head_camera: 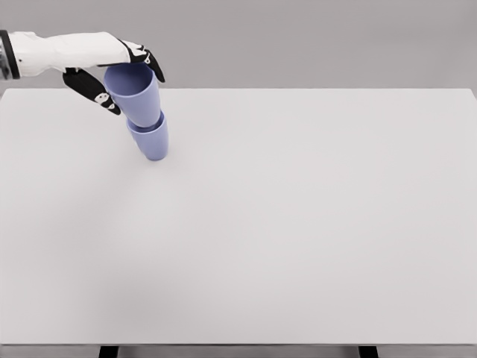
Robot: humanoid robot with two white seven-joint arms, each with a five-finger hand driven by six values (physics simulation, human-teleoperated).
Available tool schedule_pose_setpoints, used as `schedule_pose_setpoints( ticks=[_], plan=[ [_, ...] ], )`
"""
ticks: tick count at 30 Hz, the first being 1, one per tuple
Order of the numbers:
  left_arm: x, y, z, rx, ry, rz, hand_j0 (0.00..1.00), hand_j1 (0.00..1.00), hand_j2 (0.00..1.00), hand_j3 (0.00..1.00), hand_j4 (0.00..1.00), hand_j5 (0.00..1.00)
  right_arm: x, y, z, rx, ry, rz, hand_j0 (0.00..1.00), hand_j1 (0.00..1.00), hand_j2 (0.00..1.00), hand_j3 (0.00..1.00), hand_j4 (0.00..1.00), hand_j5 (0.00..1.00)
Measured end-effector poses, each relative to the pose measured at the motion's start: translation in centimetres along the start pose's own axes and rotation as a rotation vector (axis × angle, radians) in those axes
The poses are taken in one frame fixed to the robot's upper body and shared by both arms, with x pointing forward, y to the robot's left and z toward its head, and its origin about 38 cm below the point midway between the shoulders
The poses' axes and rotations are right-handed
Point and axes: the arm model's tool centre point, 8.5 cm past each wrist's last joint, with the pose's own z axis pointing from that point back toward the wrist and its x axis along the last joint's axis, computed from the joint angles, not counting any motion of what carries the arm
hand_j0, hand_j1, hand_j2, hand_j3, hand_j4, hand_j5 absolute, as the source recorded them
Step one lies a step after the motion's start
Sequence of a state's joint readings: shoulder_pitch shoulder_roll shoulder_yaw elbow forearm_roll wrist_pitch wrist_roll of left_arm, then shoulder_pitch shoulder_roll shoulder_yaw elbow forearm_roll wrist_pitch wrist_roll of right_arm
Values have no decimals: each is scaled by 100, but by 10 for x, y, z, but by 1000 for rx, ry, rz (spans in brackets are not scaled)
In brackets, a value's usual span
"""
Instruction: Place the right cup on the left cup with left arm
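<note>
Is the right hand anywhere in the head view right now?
No. Only the left hand shows, reaching in from the upper left and gripping the upper cup, which is just above the lower cup.

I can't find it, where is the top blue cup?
In the head view, the top cup is at the table's far left, just above the bottom cup, gripped by the left hand.

In the upper left of the frame, the two cups, the upper cup (136, 95) and the lower cup (151, 142), were both a plain periwinkle blue without any pattern. The left hand (112, 71) was white with black fingers (93, 89) bearing small white marks. The bench (298, 224) was plain off-white against a grey backdrop (298, 37).
</note>
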State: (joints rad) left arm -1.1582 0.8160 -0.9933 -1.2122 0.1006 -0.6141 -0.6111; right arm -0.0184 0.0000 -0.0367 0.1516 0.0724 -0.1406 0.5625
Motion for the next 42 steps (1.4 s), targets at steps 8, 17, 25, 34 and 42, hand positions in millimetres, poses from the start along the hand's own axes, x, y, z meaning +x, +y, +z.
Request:
schedule_pose_setpoints(
  ticks=[8,17,25,34,42],
  plan=[
    [-1,1,-2,4,1,4,54,54,54,54,54,54,0,0,0,0,0,0,100,100,100,100,100,100],
    [-13,3,-4,12,33,24,55,55,55,55,55,55,0,0,0,0,0,0,100,100,100,100,100,100],
    [-23,-3,-3,8,58,46,55,55,55,55,55,55,0,0,0,0,0,0,100,100,100,100,100,100],
    [-27,-10,-13,-2,67,59,55,55,55,55,55,55,0,0,0,0,0,0,100,100,100,100,100,100],
    [-28,-10,-15,-3,67,60,55,55,55,55,55,55,0,0,0,0,0,0,100,100,100,100,100,100]
  ],
)
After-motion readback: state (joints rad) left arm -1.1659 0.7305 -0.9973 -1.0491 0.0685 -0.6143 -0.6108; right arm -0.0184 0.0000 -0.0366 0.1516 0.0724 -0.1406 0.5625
